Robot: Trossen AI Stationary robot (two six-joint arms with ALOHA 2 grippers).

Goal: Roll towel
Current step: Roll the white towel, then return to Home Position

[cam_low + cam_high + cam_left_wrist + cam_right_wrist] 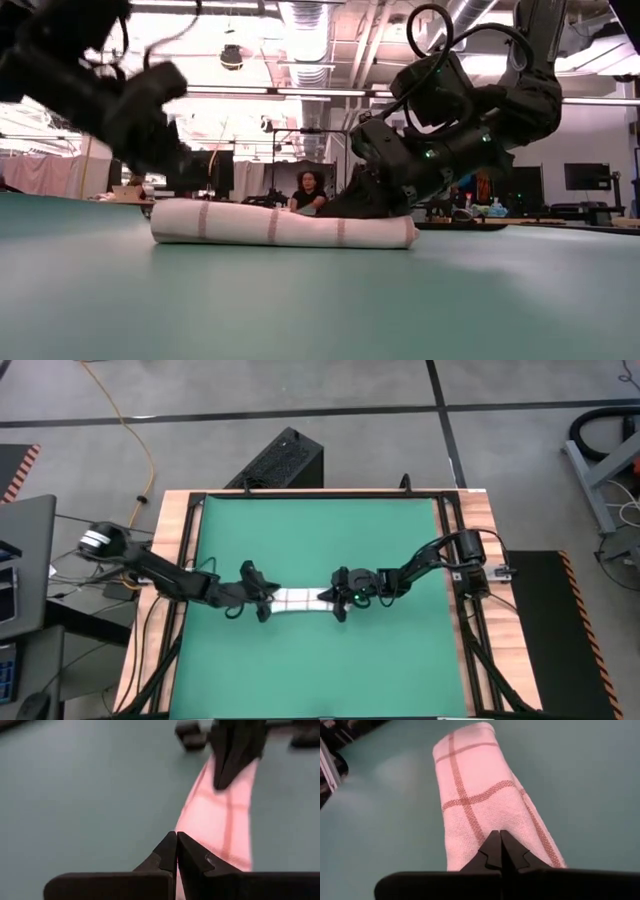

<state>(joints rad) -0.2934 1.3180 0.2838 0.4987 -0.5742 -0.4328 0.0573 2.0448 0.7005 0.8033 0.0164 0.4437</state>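
The towel, white with a thin dark-red grid, lies as a roll on the green mat, its length running from left to right. My left gripper is shut and hangs just above the roll's left end, clear of it in the low view. My right gripper is shut at the roll's right end. My right gripper rests its shut fingertips on top of the roll's right end. It comes slanting down from the table's right side, its fingers pointing along the roll. The roll lies flat on the mat under it.
Wooden table borders frame the mat on both sides. A black box stands beyond the far edge. The low view shows a person in the room behind the table. Bare mat lies near and far of the roll.
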